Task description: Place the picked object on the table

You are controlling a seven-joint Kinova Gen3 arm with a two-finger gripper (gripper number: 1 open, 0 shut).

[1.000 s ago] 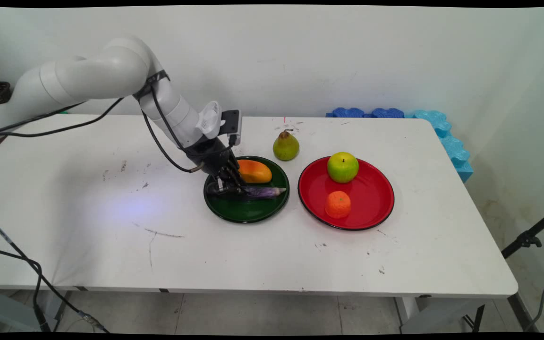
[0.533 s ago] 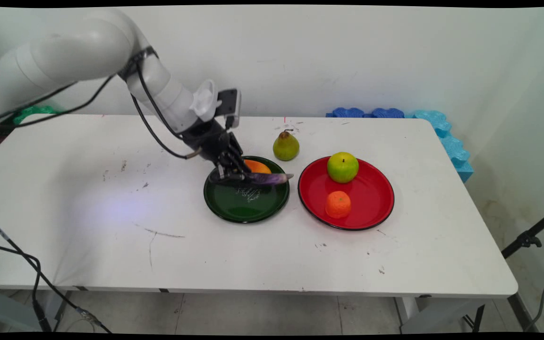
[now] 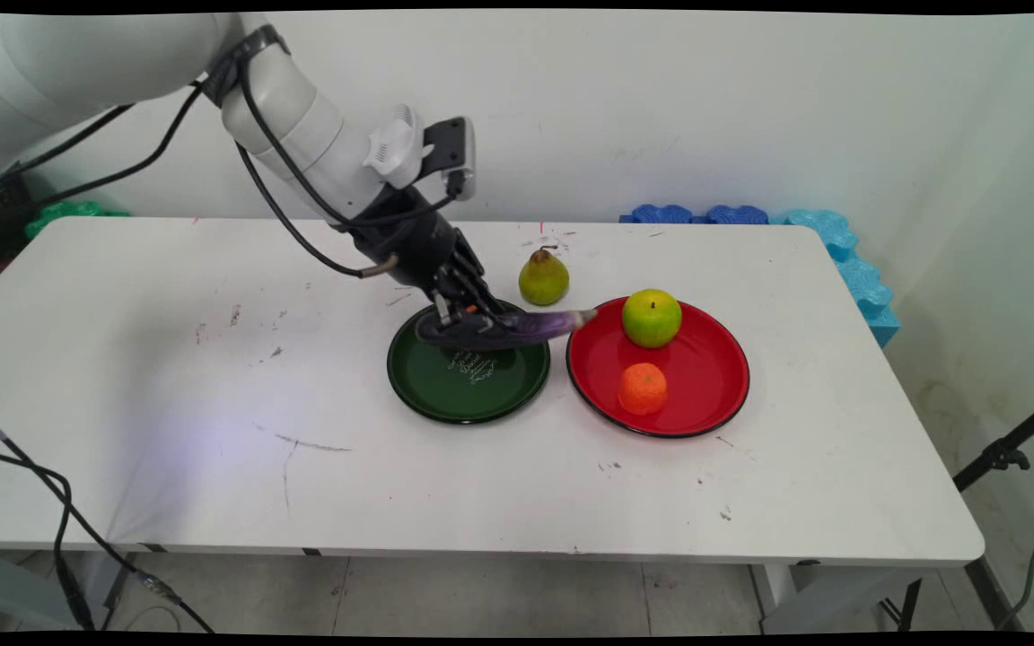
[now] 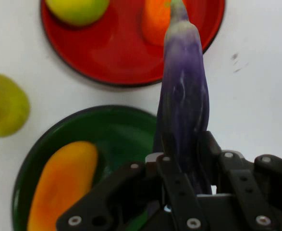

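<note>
My gripper (image 3: 456, 316) (image 4: 184, 159) is shut on a purple eggplant (image 3: 517, 325) (image 4: 184, 101) and holds it level above the green plate (image 3: 468, 395) (image 4: 112, 130), its tip reaching over the rim of the red plate (image 3: 705, 377) (image 4: 121, 57). An orange mango (image 4: 64, 187) lies on the green plate, mostly hidden behind my hand in the main view. A green apple (image 3: 652, 318) (image 4: 78, 9) and a small orange (image 3: 643, 388) (image 4: 155, 19) sit on the red plate.
A green pear (image 3: 543, 277) (image 4: 4, 106) stands on the table just behind the two plates. Blue foam pieces (image 3: 831, 242) lie at the table's far right corner. Black cables hang from the arm at the left.
The gripper has lifted the eggplant off the green plate and carried it up and to the right, toward the red plate. The mango has become hidden behind the hand.
</note>
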